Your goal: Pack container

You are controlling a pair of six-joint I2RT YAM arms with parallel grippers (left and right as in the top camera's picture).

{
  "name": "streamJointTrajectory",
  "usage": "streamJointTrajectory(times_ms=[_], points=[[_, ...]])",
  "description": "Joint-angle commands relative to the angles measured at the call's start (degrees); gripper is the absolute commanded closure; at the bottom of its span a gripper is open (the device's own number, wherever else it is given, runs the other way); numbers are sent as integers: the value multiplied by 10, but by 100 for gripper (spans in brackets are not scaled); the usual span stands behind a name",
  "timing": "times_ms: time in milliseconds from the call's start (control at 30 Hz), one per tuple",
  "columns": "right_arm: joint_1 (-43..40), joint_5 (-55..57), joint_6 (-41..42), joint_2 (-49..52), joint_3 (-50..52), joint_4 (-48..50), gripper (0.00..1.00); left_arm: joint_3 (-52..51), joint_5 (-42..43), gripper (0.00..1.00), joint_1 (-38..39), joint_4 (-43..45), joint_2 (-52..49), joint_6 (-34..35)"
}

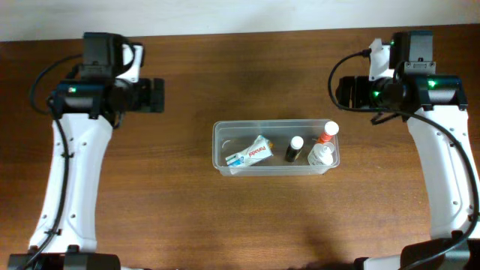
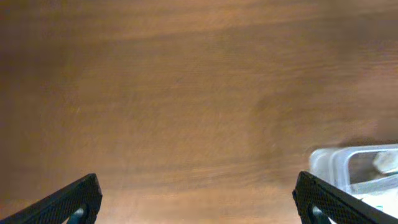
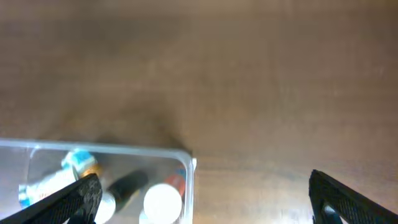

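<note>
The clear plastic container (image 1: 222, 133) sits in the middle of the wooden table. It holds a white and blue tube (image 1: 250, 155), a small black bottle with a white cap (image 1: 294, 148), a red bottle with a white cap (image 1: 328, 133) and a clear bottle (image 1: 322, 155). My left gripper (image 1: 155, 95) is open and empty, above the table, far left of the container; its wrist view (image 2: 198, 202) shows a container corner (image 2: 323, 163). My right gripper (image 1: 343, 91) is open and empty, raised behind the container's right end (image 3: 185, 163) in its wrist view (image 3: 205, 199).
The brown wooden table (image 1: 150, 187) stretches all around the container. A pale wall strip runs along the table's far edge (image 1: 240, 15). Both white arms stand at the left and right sides.
</note>
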State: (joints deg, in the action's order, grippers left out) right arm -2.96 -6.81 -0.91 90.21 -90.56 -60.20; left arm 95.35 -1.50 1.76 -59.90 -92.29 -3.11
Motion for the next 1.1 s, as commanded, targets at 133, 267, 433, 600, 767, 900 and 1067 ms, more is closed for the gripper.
streamJointTrajectory(times_ms=[133, 267, 433, 600, 767, 900, 1067], points=[[0, 33, 7, -133, 33, -19, 2, -61, 11, 0, -8, 6, 154, 0], [0, 39, 11, -274, 137, 36, 2, -184, 11, 1, -8, 66, 302, 1], [0, 63, 11, -497, 323, 115, 2, -378, 11, 1, -8, 162, 528, 1], [0, 60, 12, -681, 429, 80, 2, -465, 21, 1, -8, 156, 700, 1], [0, 60, 12, -754, 450, -20, 2, -465, 21, 1, -8, 39, 755, 1], [0, 60, 12, -764, 450, -56, 2, -465, 21, 1, -8, -70, 758, 1], [0, 60, 12, -764, 450, -56, 2, -466, 21, 1, -8, -68, 757, 1]])
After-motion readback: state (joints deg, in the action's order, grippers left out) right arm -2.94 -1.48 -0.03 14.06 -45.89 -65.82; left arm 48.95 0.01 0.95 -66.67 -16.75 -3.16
